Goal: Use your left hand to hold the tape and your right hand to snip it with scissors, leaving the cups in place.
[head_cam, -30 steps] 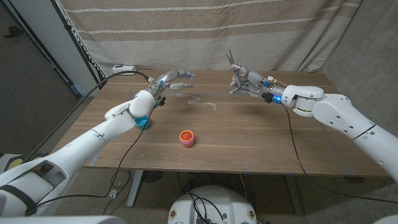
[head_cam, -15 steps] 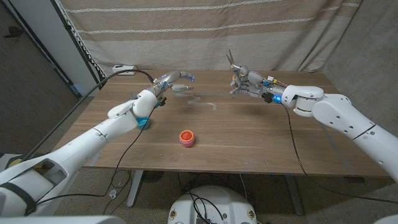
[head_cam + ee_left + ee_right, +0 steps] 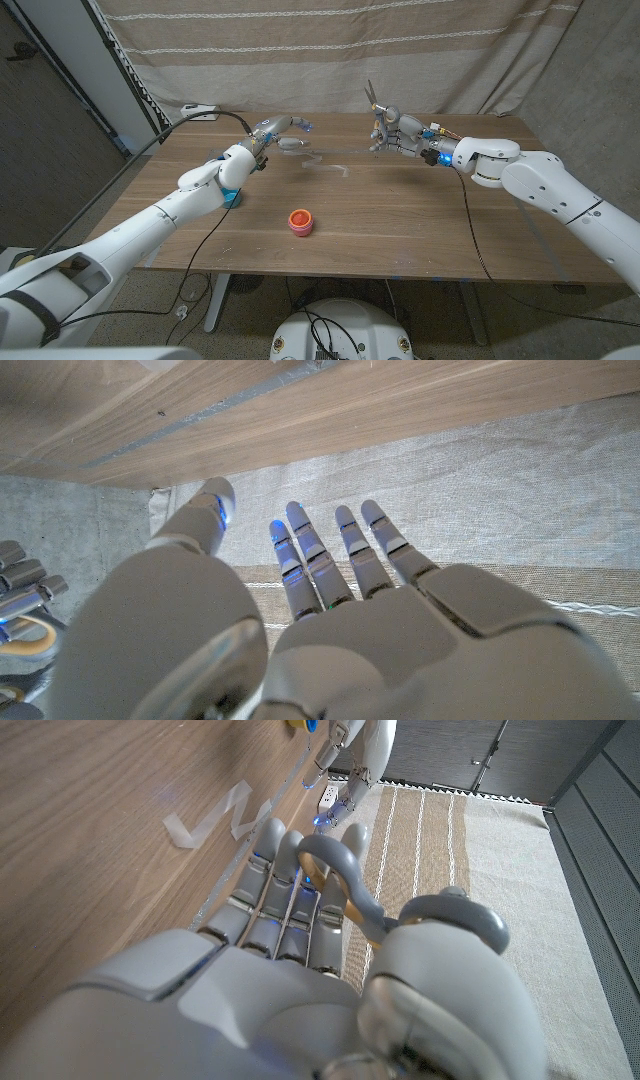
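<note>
We are reaching both arms over the far half of the wooden tabletop [image 3: 400, 225]. Our left hand [image 3: 278, 131] is hanging above the back left part, fingers straight, spread apart and gripping nothing, as the left wrist view [image 3: 330, 620] is showing against the striped cloth backdrop [image 3: 330, 50]. Our right hand [image 3: 392, 134] is gripping the scissors [image 3: 373, 100]; in the head view the blades are pointing up above the hand, and in the right wrist view our fingers [image 3: 270, 890] are curling around the grey handle loops [image 3: 345, 885]. The blades are parted.

The strip of clear tape [image 3: 322, 163] is lying on the tabletop between the two hands, loosely kinked, touching neither; it is also showing in the right wrist view [image 3: 215, 818]. The blue cup [image 3: 232, 195] is sitting under our left forearm near the left edge. The red cup [image 3: 300, 221] is standing toward the front middle, well apart from the tape and both hands.
</note>
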Action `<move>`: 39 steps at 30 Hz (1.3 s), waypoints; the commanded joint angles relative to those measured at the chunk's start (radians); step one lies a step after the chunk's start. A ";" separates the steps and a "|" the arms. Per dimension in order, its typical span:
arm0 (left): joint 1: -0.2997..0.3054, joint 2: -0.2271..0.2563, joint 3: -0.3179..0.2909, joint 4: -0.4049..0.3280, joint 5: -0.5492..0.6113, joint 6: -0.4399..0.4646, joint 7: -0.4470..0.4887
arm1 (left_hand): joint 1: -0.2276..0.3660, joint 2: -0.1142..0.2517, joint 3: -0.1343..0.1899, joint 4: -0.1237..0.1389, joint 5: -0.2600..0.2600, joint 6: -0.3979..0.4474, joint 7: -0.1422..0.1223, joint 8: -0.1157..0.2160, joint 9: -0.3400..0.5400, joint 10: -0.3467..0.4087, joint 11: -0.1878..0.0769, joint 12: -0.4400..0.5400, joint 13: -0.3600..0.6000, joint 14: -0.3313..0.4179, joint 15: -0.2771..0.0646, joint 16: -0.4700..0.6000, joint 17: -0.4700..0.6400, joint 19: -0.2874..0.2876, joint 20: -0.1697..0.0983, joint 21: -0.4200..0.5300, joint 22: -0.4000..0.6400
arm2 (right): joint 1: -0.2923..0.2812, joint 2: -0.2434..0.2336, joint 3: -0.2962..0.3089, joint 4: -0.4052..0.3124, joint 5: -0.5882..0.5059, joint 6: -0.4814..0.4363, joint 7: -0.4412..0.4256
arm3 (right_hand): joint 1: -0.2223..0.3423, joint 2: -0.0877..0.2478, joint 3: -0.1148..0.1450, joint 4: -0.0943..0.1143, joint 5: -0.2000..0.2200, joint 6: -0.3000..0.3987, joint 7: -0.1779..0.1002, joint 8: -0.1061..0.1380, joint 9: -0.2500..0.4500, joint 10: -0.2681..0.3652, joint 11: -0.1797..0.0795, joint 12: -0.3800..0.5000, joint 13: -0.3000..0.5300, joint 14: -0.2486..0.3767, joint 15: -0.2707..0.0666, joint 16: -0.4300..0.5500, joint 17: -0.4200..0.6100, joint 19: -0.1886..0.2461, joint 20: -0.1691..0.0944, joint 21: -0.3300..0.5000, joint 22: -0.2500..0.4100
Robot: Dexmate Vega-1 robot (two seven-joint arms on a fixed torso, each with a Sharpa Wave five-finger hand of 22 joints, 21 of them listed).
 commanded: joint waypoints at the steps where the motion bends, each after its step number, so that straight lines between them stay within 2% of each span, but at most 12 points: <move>1: -0.018 -0.004 0.042 -0.005 0.118 0.070 0.021 | 0.015 0.009 0.006 -0.003 0.010 -0.005 0.001 -0.002 0.000 -0.001 -0.001 -0.003 0.001 0.001 -0.168 0.006 0.002 0.010 -0.002 0.000 0.004 | 0.010 0.004 -0.006 0.012 -0.004 0.003 0.015 | -0.001 0.010 -0.006 -0.004 0.005 0.005 0.005 -0.002 0.003 0.000 -0.007 0.534 0.003 -0.005 -0.066 0.004 0.000 -0.002 -0.003 0.008 -0.001; 12: -0.034 -0.013 0.083 -0.008 0.217 0.145 0.016 | 0.030 0.018 0.014 -0.003 0.012 0.004 0.001 0.002 -0.001 0.007 -0.001 -0.001 -0.004 0.004 -0.169 0.008 0.000 0.013 -0.004 -0.001 0.003 | 0.017 0.008 -0.010 0.018 -0.005 -0.002 0.016 | -0.003 0.010 -0.007 -0.004 0.005 0.002 0.006 -0.007 0.002 0.002 -0.006 0.533 -0.006 -0.007 -0.067 0.003 -0.005 -0.002 -0.003 0.013 -0.005; 39: -0.078 -0.033 0.127 0.049 0.230 0.141 -0.044 | 0.051 0.016 0.022 -0.002 0.015 0.034 0.001 0.014 -0.001 0.034 -0.001 0.007 -0.014 0.012 -0.166 0.014 -0.006 0.022 -0.008 -0.004 0.002 | 0.014 0.006 -0.007 0.012 -0.007 -0.005 0.012 | -0.005 0.014 -0.008 -0.007 0.004 0.006 0.006 -0.014 0.005 -0.001 -0.005 0.543 -0.007 -0.008 -0.064 0.012 -0.011 -0.009 -0.003 0.025 -0.020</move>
